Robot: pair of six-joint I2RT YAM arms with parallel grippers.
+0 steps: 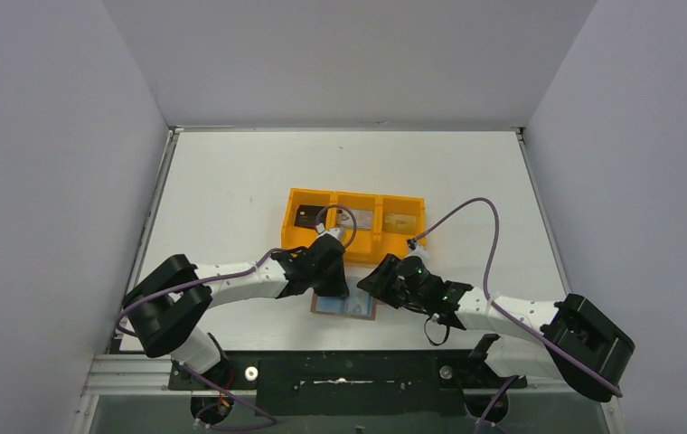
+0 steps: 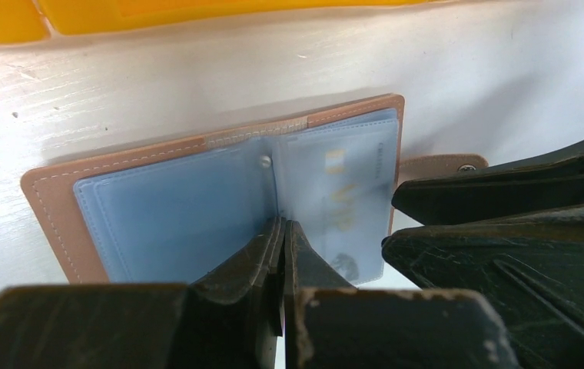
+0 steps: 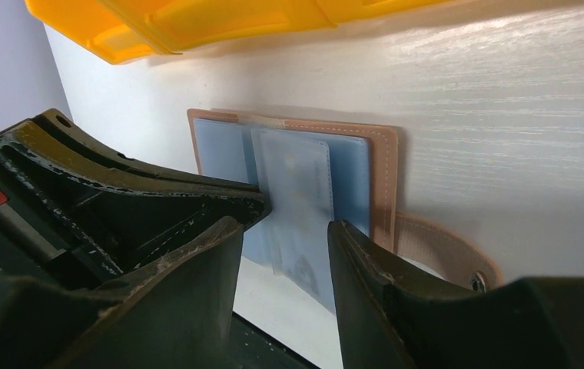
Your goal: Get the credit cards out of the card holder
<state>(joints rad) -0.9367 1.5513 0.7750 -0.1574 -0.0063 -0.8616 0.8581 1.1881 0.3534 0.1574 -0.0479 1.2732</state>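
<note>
Clenched tight, the left hand point(image 2: 283, 224) is pressing its fingertips at the middle fold of the brown card holder point(image 2: 166, 207), which is lying open, grey-blue inside up, on the white counter point(image 1: 231, 181) just in front of the orange tray point(image 1: 394, 240). The right hand point(image 3: 295, 215) is hovering released, fingers spread at the holder's right edge near the snap tab point(image 2: 442, 164), where a pale card point(image 2: 343, 200) is showing through a clear sleeve point(image 3: 293, 177). A black card point(image 1: 308, 217), a greyish card point(image 1: 360, 220) and a gold-tan card point(image 1: 400, 220) are sitting one to each tray compartment.
</note>
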